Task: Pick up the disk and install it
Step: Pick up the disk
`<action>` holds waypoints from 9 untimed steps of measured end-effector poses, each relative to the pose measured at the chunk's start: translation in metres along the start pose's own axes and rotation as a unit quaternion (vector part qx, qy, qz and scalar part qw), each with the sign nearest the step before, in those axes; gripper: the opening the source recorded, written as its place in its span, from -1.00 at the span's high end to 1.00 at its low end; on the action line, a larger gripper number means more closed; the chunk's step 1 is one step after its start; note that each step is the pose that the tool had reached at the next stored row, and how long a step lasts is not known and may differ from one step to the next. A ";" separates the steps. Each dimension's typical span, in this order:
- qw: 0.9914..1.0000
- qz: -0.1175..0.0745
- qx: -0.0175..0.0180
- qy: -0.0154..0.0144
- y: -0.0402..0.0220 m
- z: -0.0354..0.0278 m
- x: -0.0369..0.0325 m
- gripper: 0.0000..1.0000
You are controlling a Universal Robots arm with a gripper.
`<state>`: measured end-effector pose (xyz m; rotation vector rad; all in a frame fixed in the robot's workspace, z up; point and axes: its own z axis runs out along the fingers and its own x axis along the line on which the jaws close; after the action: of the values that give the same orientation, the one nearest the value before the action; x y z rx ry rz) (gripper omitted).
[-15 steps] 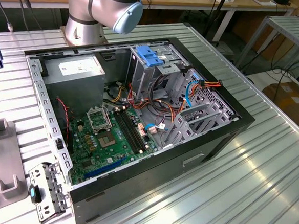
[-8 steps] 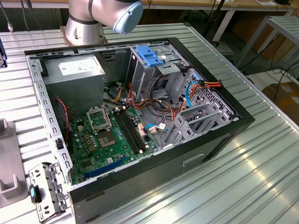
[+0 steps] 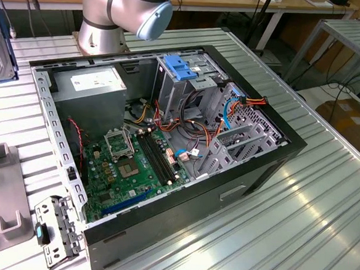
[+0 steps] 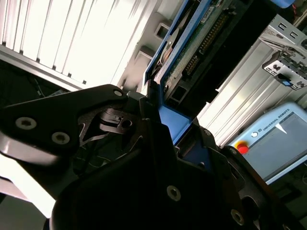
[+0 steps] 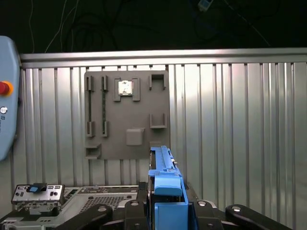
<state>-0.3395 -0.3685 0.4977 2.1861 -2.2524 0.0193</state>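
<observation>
Exterior view above computer case (image 3: 257,177), wrist views behind jaws

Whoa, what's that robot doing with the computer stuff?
The robot arm's gripper is clamped on the disk. In the first wrist view it holds the disk on edge, blue rails showing, above the ribbed metal table and a grey parts holder. The open computer case lies on the table, and the disk isn't in it yet.
</observation>
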 end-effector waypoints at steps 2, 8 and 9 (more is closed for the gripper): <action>1.000 0.000 0.000 0.000 -0.0025 0.0000 0.0004 0.25; 1.000 0.000 0.000 0.000 -0.0055 0.0003 0.0103 0.25; 1.000 0.000 0.000 0.000 -0.0057 0.0002 0.0116 0.25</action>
<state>-0.3341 -0.3803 0.4977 2.1862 -2.2523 0.0193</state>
